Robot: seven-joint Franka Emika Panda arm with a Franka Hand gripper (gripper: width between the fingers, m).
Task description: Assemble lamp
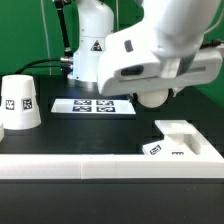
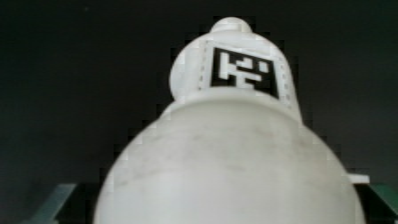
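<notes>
The white bulb [image 2: 222,150] fills the wrist view, its neck with a square tag [image 2: 244,68] pointing away from the camera over dark background. My gripper [image 2: 214,208] is shut on the bulb's round body, with dark fingers just showing at either side. In the exterior view the bulb's rounded end [image 1: 155,98] shows under the arm's hand, held above the table and up and to the left of the base. The low wedge-shaped base [image 1: 188,140] lies at the exterior view's right. The cone shade [image 1: 20,103] stands at the far left.
The marker board [image 1: 93,105] lies flat on the dark table in front of the arm's base. A long white rail [image 1: 90,166] runs along the front edge. The arm's white body [image 1: 150,45] blocks much of the upper right.
</notes>
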